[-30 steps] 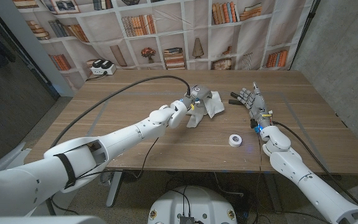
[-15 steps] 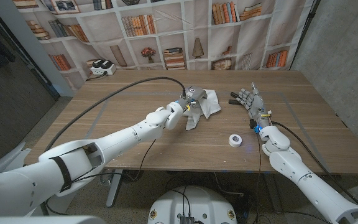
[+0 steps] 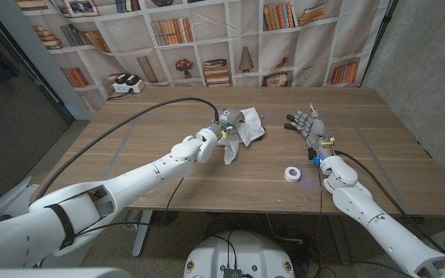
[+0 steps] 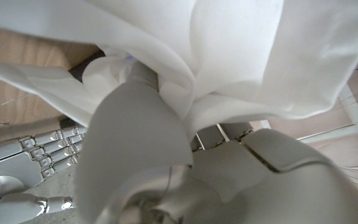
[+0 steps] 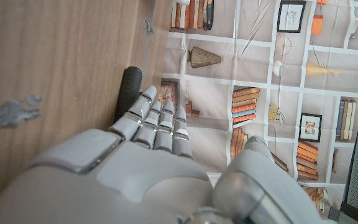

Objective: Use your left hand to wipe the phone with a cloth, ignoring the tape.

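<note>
In the head view the left hand sits just above the middle of the frame, fingers closed on a bunched white cloth that spreads down and to the right of it on the wooden table. The right hand stands right of centre with fingers straight and apart, holding nothing, its tips beside a dark object. A white tape roll lies lower, near the table's front edge.
</note>
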Tool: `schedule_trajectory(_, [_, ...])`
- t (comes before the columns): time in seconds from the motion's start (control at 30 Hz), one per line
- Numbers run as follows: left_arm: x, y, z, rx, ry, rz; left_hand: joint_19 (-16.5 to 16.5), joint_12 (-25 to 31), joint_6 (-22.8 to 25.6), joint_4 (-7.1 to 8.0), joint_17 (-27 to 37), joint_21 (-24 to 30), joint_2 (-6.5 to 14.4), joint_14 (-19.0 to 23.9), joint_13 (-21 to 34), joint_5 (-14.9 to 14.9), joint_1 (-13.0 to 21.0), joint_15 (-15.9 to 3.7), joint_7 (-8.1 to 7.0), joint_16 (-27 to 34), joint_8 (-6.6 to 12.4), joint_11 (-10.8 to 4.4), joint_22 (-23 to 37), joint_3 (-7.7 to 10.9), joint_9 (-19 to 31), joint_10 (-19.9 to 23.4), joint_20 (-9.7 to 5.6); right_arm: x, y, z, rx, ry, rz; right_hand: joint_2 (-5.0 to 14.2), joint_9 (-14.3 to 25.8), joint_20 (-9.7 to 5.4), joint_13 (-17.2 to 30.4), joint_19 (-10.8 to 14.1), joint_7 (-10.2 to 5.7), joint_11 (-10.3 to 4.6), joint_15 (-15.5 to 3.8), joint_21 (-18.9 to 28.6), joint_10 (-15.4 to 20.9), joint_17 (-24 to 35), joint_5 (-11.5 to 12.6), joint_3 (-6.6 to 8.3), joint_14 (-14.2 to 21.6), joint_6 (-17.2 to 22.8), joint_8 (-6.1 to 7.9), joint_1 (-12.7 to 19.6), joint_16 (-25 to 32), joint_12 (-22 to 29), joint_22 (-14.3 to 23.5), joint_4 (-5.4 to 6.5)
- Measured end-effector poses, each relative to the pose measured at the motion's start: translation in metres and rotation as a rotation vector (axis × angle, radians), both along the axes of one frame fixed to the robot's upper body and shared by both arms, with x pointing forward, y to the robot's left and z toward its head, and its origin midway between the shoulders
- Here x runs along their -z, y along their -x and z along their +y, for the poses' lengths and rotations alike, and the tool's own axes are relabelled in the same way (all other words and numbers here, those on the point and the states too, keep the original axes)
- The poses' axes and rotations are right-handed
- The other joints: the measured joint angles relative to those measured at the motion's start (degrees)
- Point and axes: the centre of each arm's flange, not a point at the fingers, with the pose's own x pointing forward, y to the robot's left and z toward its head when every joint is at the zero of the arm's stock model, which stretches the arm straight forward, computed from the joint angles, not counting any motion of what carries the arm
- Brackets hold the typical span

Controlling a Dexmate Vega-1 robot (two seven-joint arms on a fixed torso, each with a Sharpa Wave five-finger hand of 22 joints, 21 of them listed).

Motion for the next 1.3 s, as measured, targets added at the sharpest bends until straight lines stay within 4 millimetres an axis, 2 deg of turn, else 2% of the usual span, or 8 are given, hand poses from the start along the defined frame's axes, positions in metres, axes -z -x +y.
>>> schedule_trajectory(0.2, [-0.004,0.000,0.015,-0.044,0.026,0.002,-0.09,-0.04,-0.02,0.00,0.16,0.21,0.00,0.00,0.21,0.00,0.00,0.00,0.03,-0.01,-0.03,-0.09,0.00,0.00,-0.22,0.11,0.09,0.002,-0.001,0.002,-0.003,0.001,0.006,0.00,0.00,0.00,0.00,0.00,0.00,0.00,0.00,0.00,0.00,0.00,0.00,0.00,0.00,0.00,0.00,0.00,0.00,0.00,0.00,0.00])
schedule_trajectory(0.27, [-0.005,0.000,0.016,-0.047,0.029,0.001,-0.09,-0.04,-0.02,0.00,0.16,0.21,0.00,0.00,0.21,0.00,0.00,0.00,0.03,-0.01,-0.08,-0.11,0.00,0.00,-0.23,0.14,0.09,0.002,-0.001,0.002,-0.003,0.002,0.007,0.00,0.00,0.00,0.00,-0.01,0.00,0.00,0.00,0.00,0.00,0.09,0.00,-0.01,0.00,0.00,0.00,0.00,0.00,0.00,0.00,-0.33])
schedule_trajectory(0.5, [-0.013,-0.001,0.010,-0.048,0.025,-0.007,-0.08,-0.20,-0.01,0.25,0.16,0.43,-0.14,0.30,0.41,0.00,-0.14,-0.29,0.03,-0.05,-0.13,-0.05,0.00,-0.25,-0.29,0.24,0.10,0.004,-0.001,0.002,-0.003,0.001,0.010,0.00,0.00,-0.11,0.00,0.50,0.00,0.00,-0.13,-0.20,0.00,0.14,0.00,-0.08,0.13,0.00,0.00,0.00,0.00,0.00,0.00,-0.41])
schedule_trajectory(1.0, [-0.018,0.001,-0.041,0.057,-0.077,-0.029,-0.42,-0.65,0.09,0.25,0.37,0.87,-0.14,0.30,0.48,0.00,-0.14,-0.30,0.12,-0.18,-0.34,-0.07,-0.01,-0.25,-0.33,0.45,0.39,0.010,0.003,-0.006,0.014,-0.021,0.011,0.23,0.00,-0.11,0.00,0.91,0.00,0.22,-0.08,-0.20,0.21,0.14,0.00,-0.08,0.51,0.00,0.00,0.23,0.00,0.00,0.30,-0.40])
schedule_trajectory(1.3, [-0.018,0.001,-0.062,0.101,-0.113,-0.034,-0.59,-0.70,0.09,0.25,0.64,0.87,-0.14,0.31,0.47,0.00,-0.14,-0.30,0.11,-0.37,-0.46,-0.06,-0.01,-0.25,-0.34,0.47,0.21,0.011,0.003,-0.007,0.015,-0.025,0.012,0.22,0.00,-0.11,0.00,0.91,0.00,0.22,-0.08,-0.38,0.21,0.14,-0.45,-0.08,0.51,0.00,0.00,0.23,0.00,0.00,0.29,-0.40])
